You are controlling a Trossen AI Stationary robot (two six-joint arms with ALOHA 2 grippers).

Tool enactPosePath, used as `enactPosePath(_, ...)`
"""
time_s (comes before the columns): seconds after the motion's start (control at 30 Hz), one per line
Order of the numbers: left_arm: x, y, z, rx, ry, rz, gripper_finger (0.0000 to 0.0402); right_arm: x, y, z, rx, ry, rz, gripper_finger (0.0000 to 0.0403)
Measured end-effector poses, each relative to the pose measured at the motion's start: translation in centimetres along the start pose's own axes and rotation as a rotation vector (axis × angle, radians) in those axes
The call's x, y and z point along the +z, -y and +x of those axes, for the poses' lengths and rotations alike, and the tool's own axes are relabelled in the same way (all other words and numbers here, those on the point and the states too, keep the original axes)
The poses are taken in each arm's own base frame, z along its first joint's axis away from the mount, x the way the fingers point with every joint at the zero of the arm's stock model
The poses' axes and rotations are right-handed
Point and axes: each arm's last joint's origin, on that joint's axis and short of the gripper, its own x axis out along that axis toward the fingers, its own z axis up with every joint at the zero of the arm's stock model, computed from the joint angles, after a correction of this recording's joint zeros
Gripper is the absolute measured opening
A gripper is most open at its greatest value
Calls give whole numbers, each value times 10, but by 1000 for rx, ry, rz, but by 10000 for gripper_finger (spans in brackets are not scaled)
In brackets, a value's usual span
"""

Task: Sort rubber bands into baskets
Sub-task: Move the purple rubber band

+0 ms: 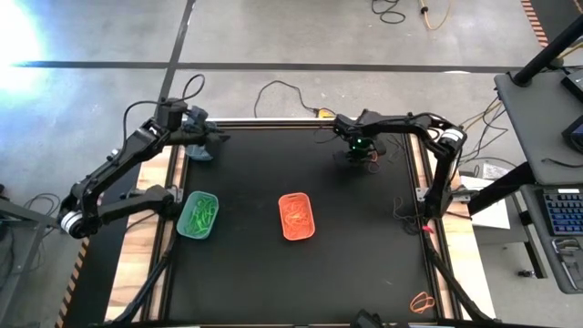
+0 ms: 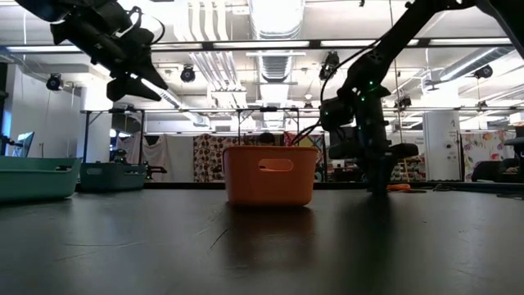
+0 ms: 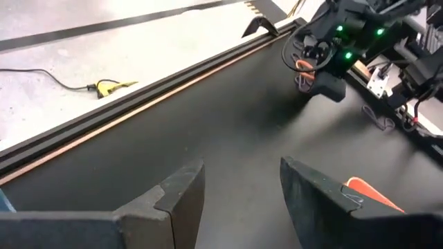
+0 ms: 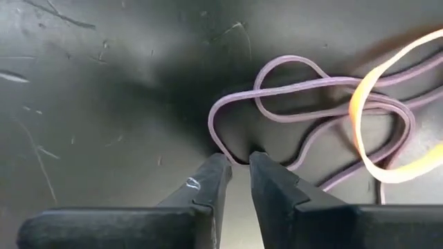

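- Black table [image 1: 301, 282] fills the foreground, orange basket [image 1: 296, 216] at its centre, well short of the far-right work spot.
- Right gripper [image 4: 237, 164], fingers nearly closed, pinches a pale rubber band's [image 4: 304, 90] near edge; the loop stretches away beyond the fingertips, crossed by an orange band [image 4: 367, 104].
- Left gripper [image 3: 242, 181] hovers half-open, empty, farther off.

A matt black table top [image 4: 83, 104], faintly scuffed and flecked with fine scratches, carries thin, smooth rubber bands [image 4: 304, 90] with a dull elastic sheen. The orange basket [image 2: 270, 174] appears to be moulded plastic with a soft satin finish, as does the light green basket [image 1: 198, 216]. Pale wood boards [image 1: 146, 219] flank the table, edged by metal rails [image 3: 138, 104].
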Motion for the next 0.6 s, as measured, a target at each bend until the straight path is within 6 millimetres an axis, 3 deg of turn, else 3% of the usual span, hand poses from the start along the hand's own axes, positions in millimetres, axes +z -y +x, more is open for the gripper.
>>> enactPosePath(0.6, 12, 7, 12, -60, 85, -20, 171, -5, 10, 21, 3, 23, -268, 27)
